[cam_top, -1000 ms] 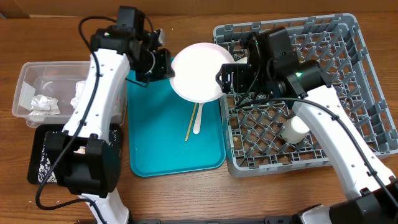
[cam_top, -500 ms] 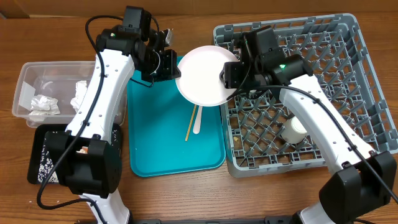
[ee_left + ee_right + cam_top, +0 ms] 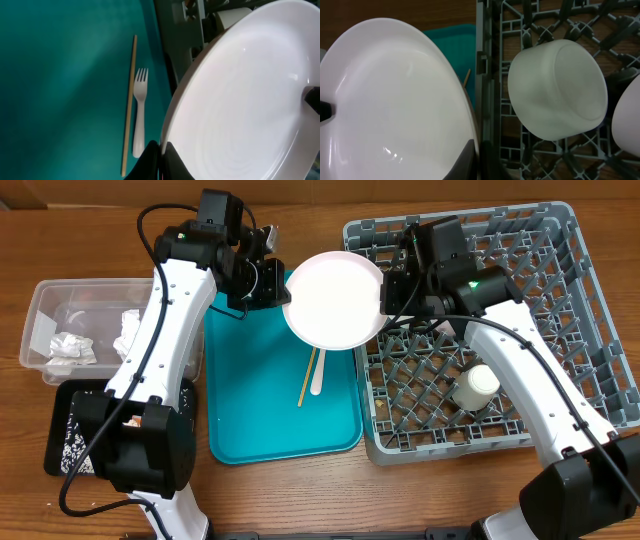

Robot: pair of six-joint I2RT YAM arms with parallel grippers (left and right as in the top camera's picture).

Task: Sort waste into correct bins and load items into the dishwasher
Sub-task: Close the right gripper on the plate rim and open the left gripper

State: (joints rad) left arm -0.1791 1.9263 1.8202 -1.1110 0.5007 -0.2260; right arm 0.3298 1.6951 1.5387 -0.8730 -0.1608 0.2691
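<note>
The glossy round plate [image 3: 335,298] hangs over the edge where the flat teal tray [image 3: 250,400] meets the grey pegged rack [image 3: 560,240]. The left gripper [image 3: 283,288] and right gripper [image 3: 384,290] pinch opposite rims. A plastic fork [image 3: 316,380] and a thin wooden chopstick [image 3: 304,383] lie on the tray beneath.

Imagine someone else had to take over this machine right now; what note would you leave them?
Left gripper: shut on one rim of the pale round plate.
Right gripper: shut on the opposite rim. The plate hangs between them, over the edge of the teal tray beside the dish rack.
Done: napkins in the clear tub; white cup and white bowl in the rack.
Left: rack the plate, probably with the left gripper letting go first; then the white fork and wooden chopstick, both lying on the teal tray.
</note>
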